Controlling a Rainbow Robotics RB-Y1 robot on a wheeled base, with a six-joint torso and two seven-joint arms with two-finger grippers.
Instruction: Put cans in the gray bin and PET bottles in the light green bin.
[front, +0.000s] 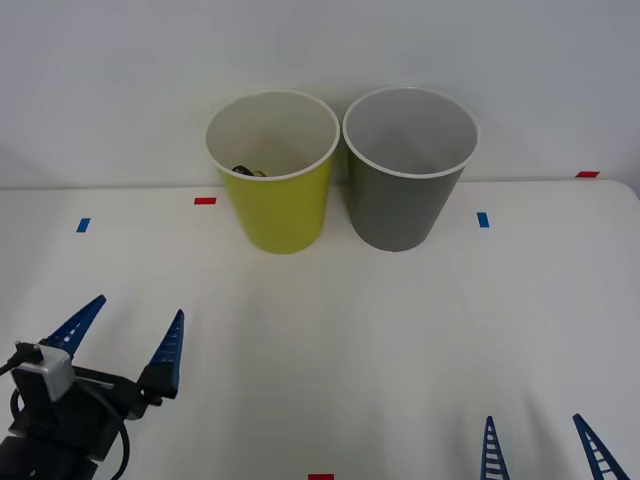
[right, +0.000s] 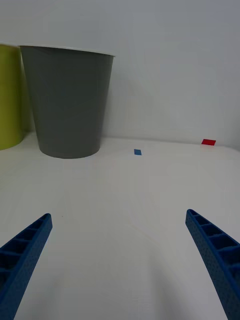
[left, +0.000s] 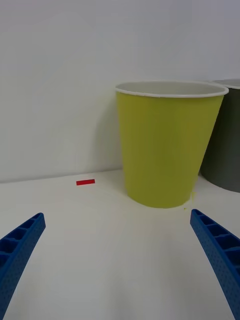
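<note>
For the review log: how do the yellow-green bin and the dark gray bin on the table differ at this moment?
The yellow-green tapered round bin stands to the robot's left of the dark gray tapered round bin. A small dark object shows low inside the yellow-green bin; nothing can be seen inside the dark gray bin. Both are upright with white rims and pale insides, alike in shape and size, side by side near the wall. Left gripper and right gripper hang open nearer the robot, holding nothing.
</note>
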